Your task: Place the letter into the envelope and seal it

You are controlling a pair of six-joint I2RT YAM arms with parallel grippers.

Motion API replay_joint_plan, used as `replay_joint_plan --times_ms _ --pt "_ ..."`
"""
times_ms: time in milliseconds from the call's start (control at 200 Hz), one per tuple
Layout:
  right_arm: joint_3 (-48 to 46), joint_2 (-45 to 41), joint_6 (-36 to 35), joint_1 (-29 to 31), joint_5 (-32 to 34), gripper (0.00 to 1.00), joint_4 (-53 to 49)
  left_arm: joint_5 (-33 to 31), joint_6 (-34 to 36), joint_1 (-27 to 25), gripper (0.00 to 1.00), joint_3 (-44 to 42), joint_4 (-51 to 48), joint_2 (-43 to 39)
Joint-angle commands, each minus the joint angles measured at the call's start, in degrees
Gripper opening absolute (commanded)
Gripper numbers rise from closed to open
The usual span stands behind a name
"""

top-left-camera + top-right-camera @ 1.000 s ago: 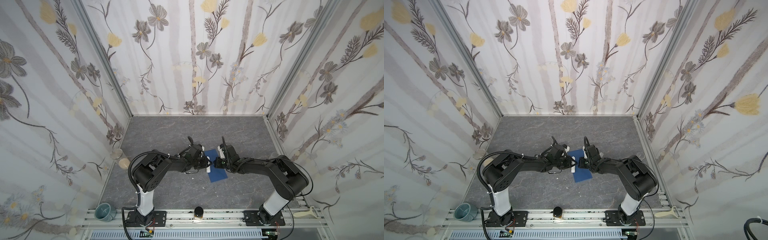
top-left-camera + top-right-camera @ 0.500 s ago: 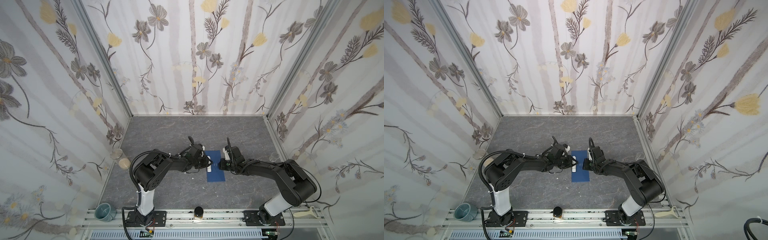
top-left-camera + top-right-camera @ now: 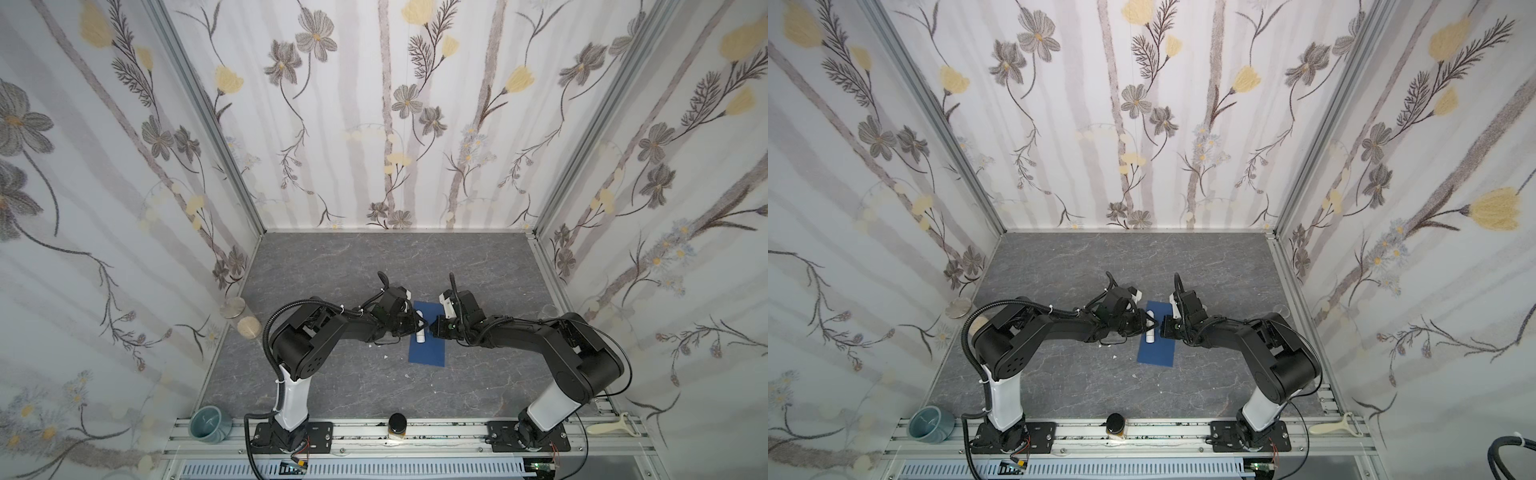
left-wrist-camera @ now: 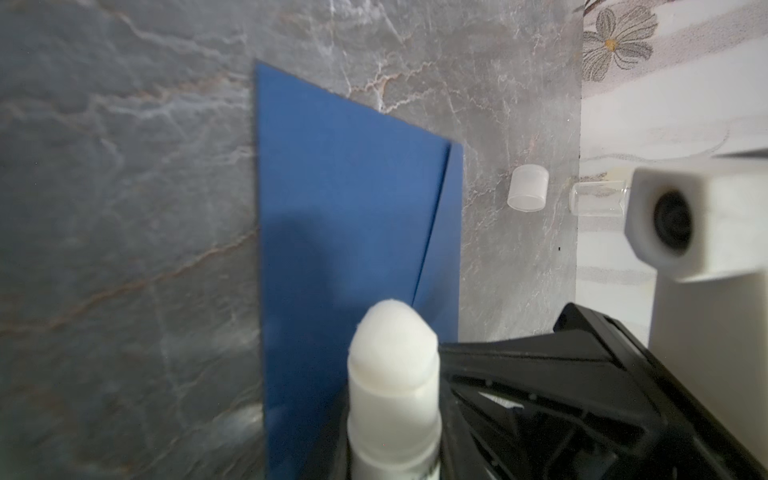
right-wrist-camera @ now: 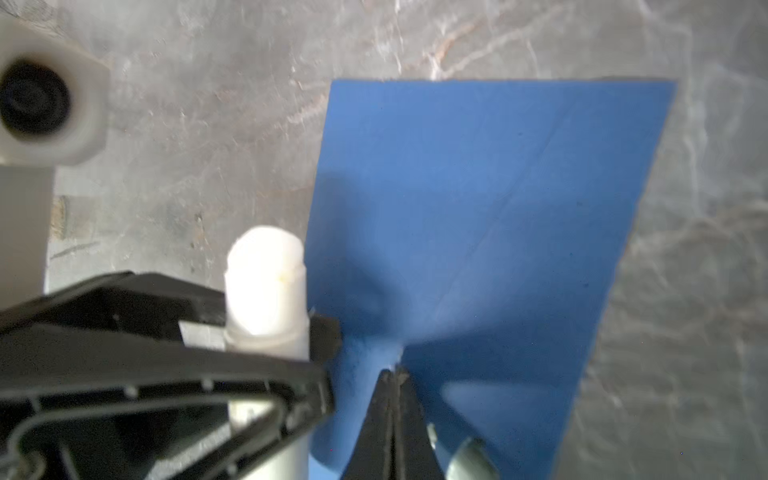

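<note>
Jaws: left gripper (image 3: 414, 325) is closed around the glue stick (image 4: 392, 365); right gripper (image 5: 392, 374) is pinched shut on the envelope (image 5: 478, 187), and the paper puckers at its tips.
Envelope: lies flat mid-worktop (image 3: 374, 266), long side running front to back, between the two grippers.
Letter: not seen in any view; probably inside, but I cannot tell.
Stick: uncapped, glue well out, tip over the envelope's left edge; contact cannot be told.
Cap (image 4: 527, 189): loose by the right edge.
Risk, smear: a stroke that runs off the paper puts glue on the worktop and sticks the envelope down.
Risk, drag: the stick's pull could slide or crease the paper if the pinch slips.
Risk, tear: a lift by the right gripper would deepen the pucker.
Risk, clash: the grippers are near each other.
</note>
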Motion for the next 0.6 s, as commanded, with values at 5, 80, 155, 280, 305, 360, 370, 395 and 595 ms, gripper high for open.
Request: replay_joint_plan --times_ms 5,80,155,280,305,360,370,395,595 --pt "-0.8 -2.7 -1.2 -0.2 3.7 0.0 -7.2 -2.6 -0.4 0.0 0.0 -1.4 -8.8 -0.2" --pt "-1.6 -3.7 -1.2 0.2 3.1 0.0 -7.2 -2.8 -0.7 -0.1 0.0 -2.0 -8.8 -0.6" --pt "-1.9 -3.4 -1.2 0.8 2.9 0.0 -7.2 -2.9 -0.9 -0.3 0.0 -2.1 -8.7 -0.6" --pt "-2.0 -1.7 -0.5 1.4 2.4 0.0 -5.5 -3.1 -1.3 -0.8 0.0 -2.0 -8.7 -0.3" --pt "-1.9 -1.2 -0.5 1.5 2.5 0.0 -5.2 -3.1 -1.3 -1.0 0.0 -2.1 -8.7 -0.3" --pt "-1.5 -0.3 -0.4 1.6 2.4 0.0 -4.7 -3.2 -1.6 -1.2 0.0 -2.1 -8.6 -0.1" --pt "-1.3 -0.2 -0.4 1.6 2.4 0.0 -4.5 -3.2 -1.6 -1.2 0.0 -2.1 -8.6 -0.1" --pt "-1.1 0.2 -0.5 1.7 2.5 0.0 -4.5 -3.2 -1.7 -1.3 0.0 -2.1 -8.6 -0.1" --pt "0.0 -0.1 -0.9 1.7 2.6 0.0 -5.3 -3.6 -2.9 -2.0 0.0 -2.3 -8.4 -0.1"
